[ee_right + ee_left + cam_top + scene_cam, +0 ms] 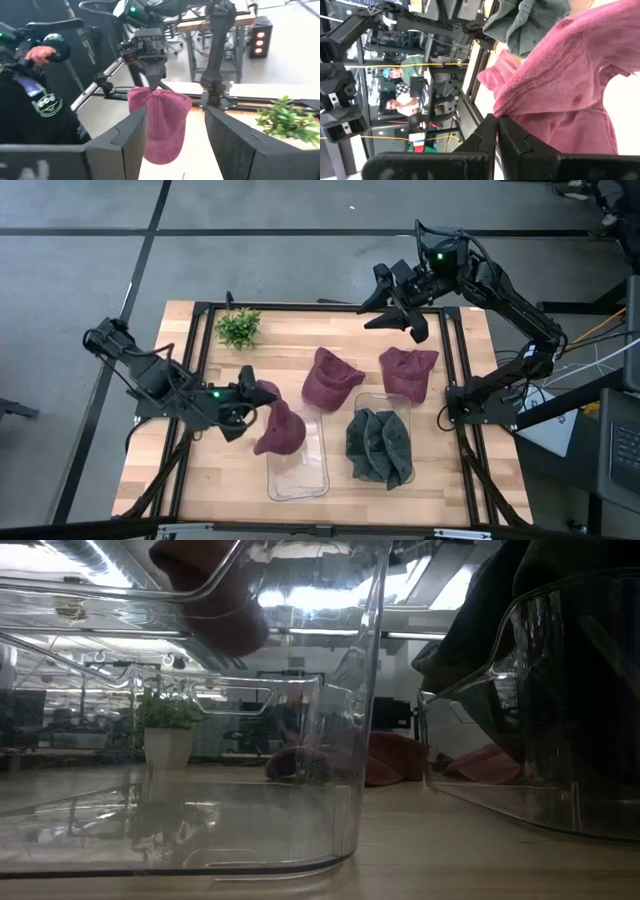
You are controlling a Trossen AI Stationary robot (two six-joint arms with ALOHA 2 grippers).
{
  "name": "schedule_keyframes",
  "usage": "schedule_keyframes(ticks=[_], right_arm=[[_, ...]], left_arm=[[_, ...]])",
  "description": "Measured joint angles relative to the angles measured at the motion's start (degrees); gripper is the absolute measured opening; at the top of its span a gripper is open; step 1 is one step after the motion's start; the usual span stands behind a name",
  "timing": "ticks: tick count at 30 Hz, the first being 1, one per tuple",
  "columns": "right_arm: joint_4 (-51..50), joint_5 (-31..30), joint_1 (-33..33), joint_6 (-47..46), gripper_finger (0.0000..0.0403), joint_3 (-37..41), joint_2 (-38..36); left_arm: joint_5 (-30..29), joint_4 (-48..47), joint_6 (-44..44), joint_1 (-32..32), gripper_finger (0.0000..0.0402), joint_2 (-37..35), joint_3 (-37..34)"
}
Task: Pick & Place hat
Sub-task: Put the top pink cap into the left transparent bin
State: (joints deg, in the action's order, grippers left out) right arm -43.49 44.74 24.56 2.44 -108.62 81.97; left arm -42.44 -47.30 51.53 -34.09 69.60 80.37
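A maroon hat (280,427) hangs from my left gripper (252,395), which is shut on it above the far left corner of a clear bin (310,480). The right wrist view shows the same hat (161,127) hanging below that gripper. In the low view its lower end (212,602) shows at the bin's rim. Two more maroon hats (330,378) (408,370) lie on the table's far half. My right gripper (402,308) stands open, high over the table's far edge, with nothing between its fingers. My left gripper pinches the hat's upper edge (504,111) between its two fingertips. The fingers come from the table's left, slanting a little downward. The hat hangs slack below them, its rounded end (160,155) lowest and clear of the table. Whether it touches the bin's rim I cannot tell.
A second clear bin (400,402) to the right holds several dark green hats (380,445). A small potted plant (238,327) stands at the table's far left. A black frame (455,360) runs along the table's edges. People show in the room beyond the table.
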Motion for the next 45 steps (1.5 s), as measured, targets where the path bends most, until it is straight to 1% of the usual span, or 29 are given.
schedule_keyframes(ticks=[5, 8, 12, 15, 20, 22, 25, 30, 34, 38, 41, 45], right_arm=[[0.4, -1.9, -0.2, -0.9, 0.0198, 0.0, 0.0], [0.4, -3.8, -0.6, -0.9, 0.0198, 0.0, 0.0], [0.4, -6.6, -0.9, -0.9, 0.0198, 0.0, 0.0], [0.4, -6.9, -0.9, -1.2, 0.0198, 0.0, 0.0], [0.5, -9.1, -0.9, -3.6, 0.0198, 0.0, 0.0], [0.5, -10.0, -0.9, -4.6, 0.0198, 0.0, 0.0], [0.5, -11.6, -0.9, -6.0, 0.0198, 0.0, 0.0], [0.6, -13.0, -0.9, -8.6, 0.0198, 0.0, 0.0], [0.6, -15.3, -1.8, -9.5, 0.0198, 0.0, 0.0], [0.8, -15.2, -2.9, -8.6, 0.0198, 0.0, 0.2], [0.8, -15.3, -3.6, -8.3, 0.0198, 0.0, 0.5], [0.8, -15.3, -4.4, -8.4, 0.0198, 0.0, 0.8]], left_arm=[[0.2, 3.8, 0.1, -0.8, 0.0002, -3.9, -6.0], [0.9, 7.1, 2.1, -0.8, 0.0002, -5.5, -9.7], [3.8, 10.3, 3.1, -0.3, 0.0002, -7.4, -13.8], [6.7, 13.3, 3.8, 1.0, 0.0002, -8.3, -16.9], [10.4, 18.9, 8.5, 1.3, 0.0003, -8.7, -20.4], [12.0, 19.1, 8.7, 1.2, 0.0003, -8.4, -21.4], [13.0, 19.7, 8.6, 1.2, 0.0003, -8.3, -23.3], [16.6, 24.0, 6.5, 1.0, 0.0003, -8.2, -28.1], [14.9, 28.4, 5.1, -0.3, 0.0003, -7.9, -30.3], [12.4, 30.8, 1.7, -1.1, 0.0003, -5.6, -31.2], [12.1, 33.7, -1.8, -1.3, 0.0003, -3.1, -31.2], [10.8, 36.9, -2.7, -1.9, 0.0003, -1.2, -31.2]])
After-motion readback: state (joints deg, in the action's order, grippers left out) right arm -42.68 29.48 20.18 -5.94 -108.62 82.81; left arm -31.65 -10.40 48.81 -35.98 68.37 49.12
